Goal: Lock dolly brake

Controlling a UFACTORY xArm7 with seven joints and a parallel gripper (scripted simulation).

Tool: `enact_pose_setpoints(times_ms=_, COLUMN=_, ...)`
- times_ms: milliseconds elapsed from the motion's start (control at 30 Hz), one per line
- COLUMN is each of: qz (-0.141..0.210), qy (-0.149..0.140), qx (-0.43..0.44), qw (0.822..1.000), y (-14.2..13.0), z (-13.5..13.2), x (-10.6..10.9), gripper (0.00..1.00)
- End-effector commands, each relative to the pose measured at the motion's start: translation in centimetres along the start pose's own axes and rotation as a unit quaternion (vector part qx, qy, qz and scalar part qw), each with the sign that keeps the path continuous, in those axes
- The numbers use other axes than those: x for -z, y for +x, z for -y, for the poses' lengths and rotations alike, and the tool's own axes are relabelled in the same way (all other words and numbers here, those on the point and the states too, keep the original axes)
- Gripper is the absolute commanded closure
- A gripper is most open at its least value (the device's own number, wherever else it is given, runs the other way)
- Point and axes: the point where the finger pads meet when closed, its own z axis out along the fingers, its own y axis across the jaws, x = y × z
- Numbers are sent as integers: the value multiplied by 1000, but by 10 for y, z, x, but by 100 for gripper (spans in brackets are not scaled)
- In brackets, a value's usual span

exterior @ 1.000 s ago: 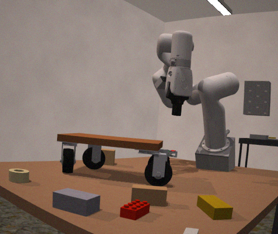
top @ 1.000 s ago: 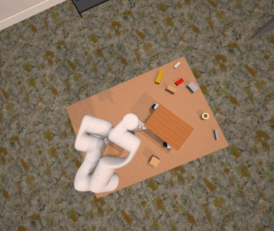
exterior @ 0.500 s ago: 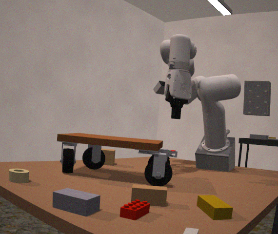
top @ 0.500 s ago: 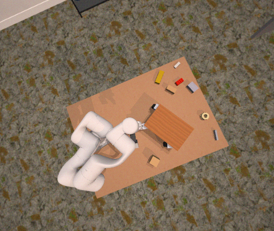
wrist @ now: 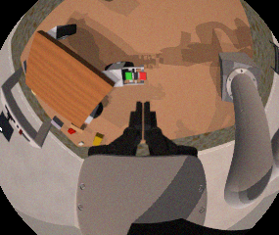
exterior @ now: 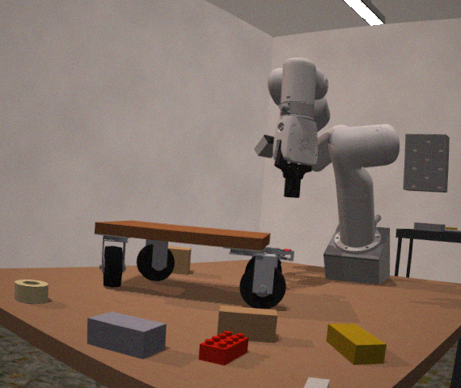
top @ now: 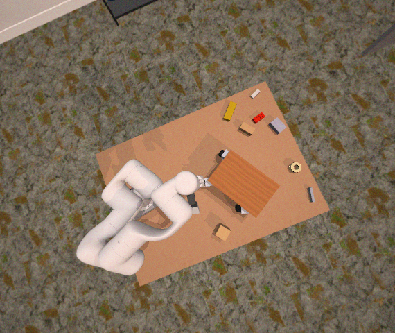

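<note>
The dolly (exterior: 180, 234) is a brown wooden deck on black caster wheels, standing on the table; it also shows from above (top: 242, 182) and in the wrist view (wrist: 64, 78). Its brake pedal (exterior: 278, 250) sticks out level from the caster nearest the arm, with the red end (exterior: 288, 250) pointing toward the arm base. In the wrist view the pedal (wrist: 134, 76) shows a green and a red patch side by side. My gripper (exterior: 292, 192) is shut and empty. It points straight down, well above the pedal's red end. In the wrist view the fingertips lie just short of the pedal.
Loose items lie on the table: a grey block (exterior: 126, 334), a red studded brick (exterior: 223, 347), a tan block (exterior: 247, 322), a yellow block (exterior: 356, 343), a tape roll (exterior: 31, 290), and a tan cube (top: 222, 232). The arm base (exterior: 356, 259) stands behind the pedal.
</note>
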Motion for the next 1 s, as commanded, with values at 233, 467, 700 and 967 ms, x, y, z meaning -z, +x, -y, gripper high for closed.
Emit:
enact_pose_setpoints(times_ms=233, qz=0, qy=1, qx=-3, qw=1000, y=0, z=0, x=1, gripper=100)
enact_pose_setpoints(times_ms=467, qz=-1, qy=-1, qx=-74, qw=997, y=-1, z=-2, x=1, gripper=100)
enact_pose_setpoints(times_ms=700, qz=-3, qy=-4, qx=-210, qw=978, y=-5, z=-5, x=0, gripper=100)
enact_pose_setpoints(times_ms=967, qz=-3, qy=-6, qx=-379, qw=926, y=-11, z=-9, x=-5, gripper=100)
